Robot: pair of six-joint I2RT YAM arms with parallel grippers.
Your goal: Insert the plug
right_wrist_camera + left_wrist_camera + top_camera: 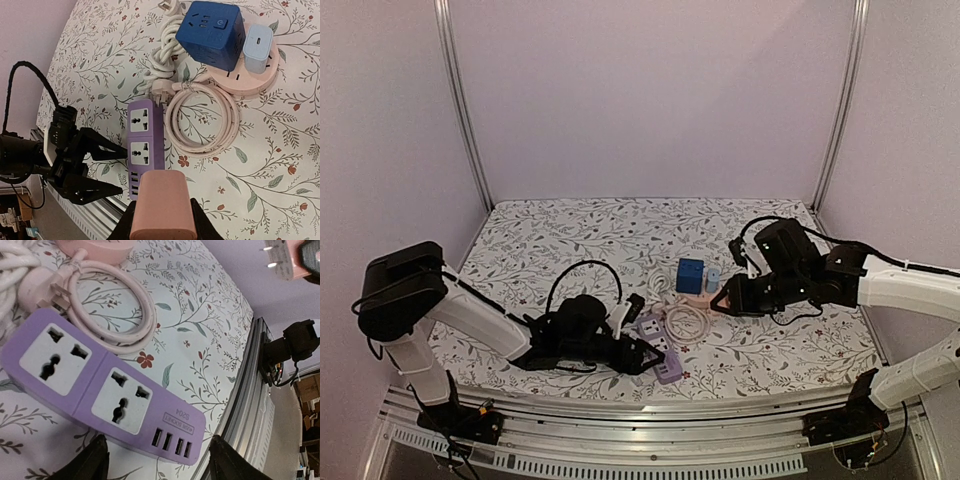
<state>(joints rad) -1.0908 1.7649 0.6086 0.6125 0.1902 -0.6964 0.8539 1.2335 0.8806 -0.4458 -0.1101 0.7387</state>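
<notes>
A purple power strip (100,385) with two sockets and several USB ports lies flat on the floral cloth; it also shows in the top view (660,352) and the right wrist view (145,140). My left gripper (157,460) is open, low on the table, with its fingertips (112,150) at the side of the strip's USB end. My right gripper (162,220) is shut on a pink plug adapter (162,205) and holds it in the air well to the right of the strip. The adapter's metal prongs (270,255) show in the left wrist view. In the top view the right gripper (722,300) is to the right of the strip.
A coiled pink cable (202,120) lies right of the strip. Behind it a round pink socket base (250,80) carries a blue cube socket (212,27) and a light blue charger (257,47). A white cable (162,55) lies beside them. The metal table rail (650,420) runs close in front.
</notes>
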